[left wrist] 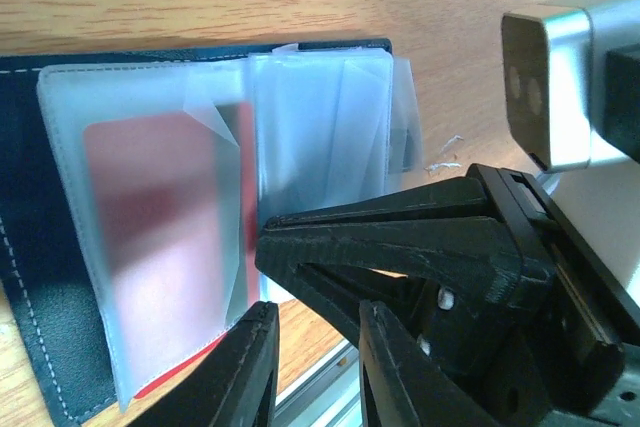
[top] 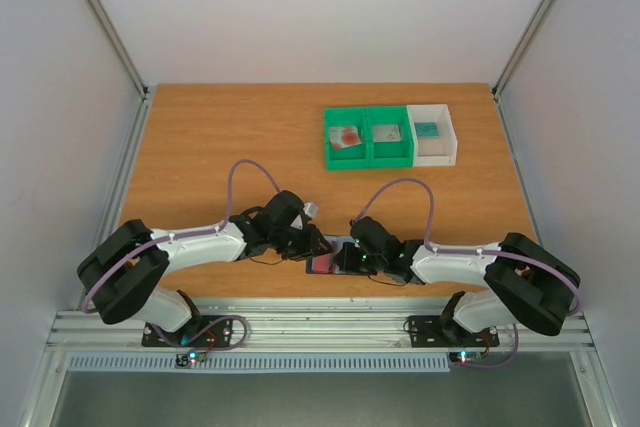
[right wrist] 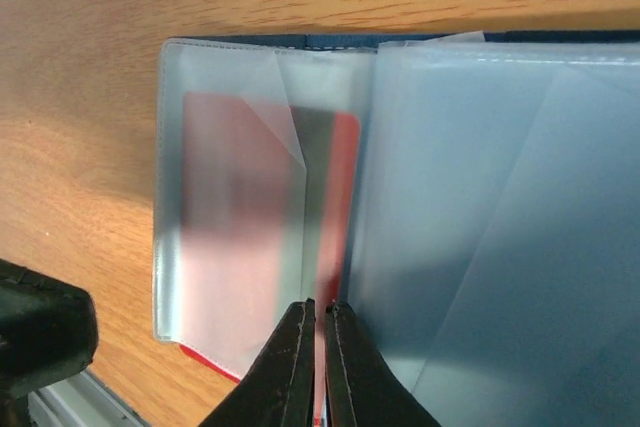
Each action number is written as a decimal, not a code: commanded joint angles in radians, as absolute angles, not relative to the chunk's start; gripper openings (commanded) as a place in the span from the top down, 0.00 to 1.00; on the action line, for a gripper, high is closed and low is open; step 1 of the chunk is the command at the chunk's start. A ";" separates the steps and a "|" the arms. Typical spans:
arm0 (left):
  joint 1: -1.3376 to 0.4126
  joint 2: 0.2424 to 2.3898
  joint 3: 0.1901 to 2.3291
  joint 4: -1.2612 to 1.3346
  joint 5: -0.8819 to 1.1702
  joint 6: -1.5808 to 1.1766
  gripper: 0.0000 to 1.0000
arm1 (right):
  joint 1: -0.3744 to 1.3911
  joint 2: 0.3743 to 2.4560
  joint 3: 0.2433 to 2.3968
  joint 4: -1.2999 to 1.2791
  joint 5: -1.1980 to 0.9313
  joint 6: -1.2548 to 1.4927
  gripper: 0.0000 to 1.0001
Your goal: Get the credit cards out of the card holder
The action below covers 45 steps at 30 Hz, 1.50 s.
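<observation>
You pinch the slick, stiff credit card [right wrist: 345, 187] at six o'clock with the right gripper [right wrist: 320, 307]; left gripper [left wrist: 318, 322] parted.

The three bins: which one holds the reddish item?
The leftmost green bin, the one farthest from the white bin. Its content is reddish; the middle green bin holds something pale grey, and the white one holds something teal.

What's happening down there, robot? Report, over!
Left gripper open, holding nothing. Right gripper shut on red card, at its edge. Card still inside card holder, under clear sleeve. Nothing else blocking.
</observation>
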<state>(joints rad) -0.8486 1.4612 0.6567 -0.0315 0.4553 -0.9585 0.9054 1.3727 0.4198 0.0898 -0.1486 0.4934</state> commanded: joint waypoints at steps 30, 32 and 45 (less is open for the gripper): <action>-0.828 1.555 0.718 -0.245 0.418 -0.879 0.79 | 0.914 1.426 0.508 -0.029 -0.124 0.481 0.94; -0.836 1.552 0.713 -0.229 0.426 -0.892 0.79 | 0.914 1.427 0.506 -0.029 -0.123 0.482 0.94; -0.859 1.524 0.675 -0.225 0.411 -0.949 0.90 | 0.914 1.419 0.499 -0.026 -0.120 0.482 0.94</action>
<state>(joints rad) -0.8497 1.5433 0.6910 -0.2592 0.4076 -0.9291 0.9054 1.4120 0.4908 -0.0105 -0.1482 0.4885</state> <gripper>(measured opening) 0.119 0.059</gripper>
